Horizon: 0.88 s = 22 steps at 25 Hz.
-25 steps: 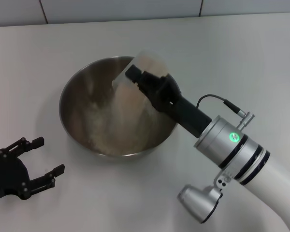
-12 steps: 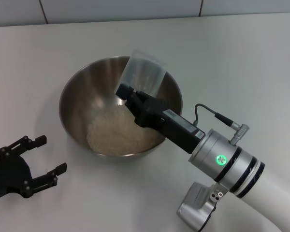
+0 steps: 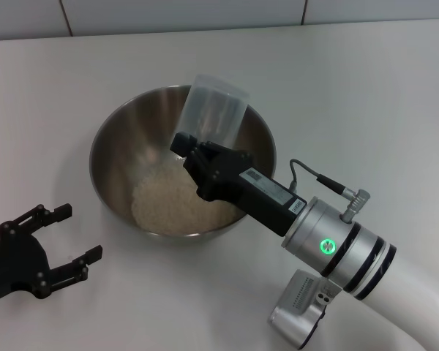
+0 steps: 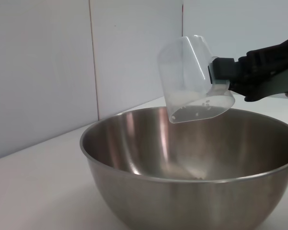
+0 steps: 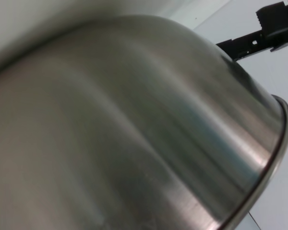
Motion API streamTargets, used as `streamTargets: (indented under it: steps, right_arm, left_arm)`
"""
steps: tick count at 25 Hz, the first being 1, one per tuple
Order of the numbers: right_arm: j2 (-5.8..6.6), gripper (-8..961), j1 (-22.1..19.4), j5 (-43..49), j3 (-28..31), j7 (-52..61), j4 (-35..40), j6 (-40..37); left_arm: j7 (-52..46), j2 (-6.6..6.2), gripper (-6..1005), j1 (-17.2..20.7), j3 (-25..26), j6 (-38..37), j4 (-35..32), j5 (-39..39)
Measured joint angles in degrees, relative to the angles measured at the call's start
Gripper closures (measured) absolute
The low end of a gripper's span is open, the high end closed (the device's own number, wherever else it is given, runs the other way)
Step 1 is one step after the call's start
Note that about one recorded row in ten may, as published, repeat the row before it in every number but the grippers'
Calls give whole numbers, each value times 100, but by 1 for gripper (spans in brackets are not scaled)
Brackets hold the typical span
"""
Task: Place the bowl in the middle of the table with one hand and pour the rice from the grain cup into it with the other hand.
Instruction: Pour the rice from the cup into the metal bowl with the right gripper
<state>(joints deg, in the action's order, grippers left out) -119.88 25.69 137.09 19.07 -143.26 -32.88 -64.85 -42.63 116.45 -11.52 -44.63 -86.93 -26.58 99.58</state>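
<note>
The steel bowl (image 3: pixel 106 146) stands mid-table with a mound of rice (image 3: pixel 168 199) in its bottom. My right gripper (image 3: pixel 197 142) is shut on the clear grain cup (image 3: pixel 214 110) and holds it tipped above the bowl's far right side. In the left wrist view the grain cup (image 4: pixel 192 79) hangs over the bowl (image 4: pixel 182 191) with only a few grains left inside. At the table's near left, my left gripper (image 3: pixel 78 232) rests open and holds nothing, apart from the bowl.
The white table (image 3: pixel 366 95) stretches all around the bowl, with a tiled wall (image 3: pixel 183 11) along its far edge. The right wrist view is filled by the bowl's outer wall (image 5: pixel 134 143), with the left gripper (image 5: pixel 271 28) beyond it.
The rice stream from the cup has ended and the rice now lies in the bowl. The cup looks almost empty. My right wrist has rolled and shifted slightly nearer; the left arm stayed put.
</note>
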Motion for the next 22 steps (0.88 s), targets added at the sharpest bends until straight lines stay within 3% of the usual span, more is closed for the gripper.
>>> streamTargets:
  steps: [6, 10, 22]
  right_arm:
    - [0, 941, 16, 43, 0, -408, 60, 1]
    - [0, 942, -7, 17, 31, -56, -18, 1]
    - [0, 942, -390, -1312, 6, 5726, -899, -413]
  left_arm:
    - [-39, -13, 170, -6, -2, -33, -6, 0]
    - [-41, -24, 170, -8, 10, -88, -6, 0]
    - [-34, -11, 170, -14, 34, -132, -46, -3]
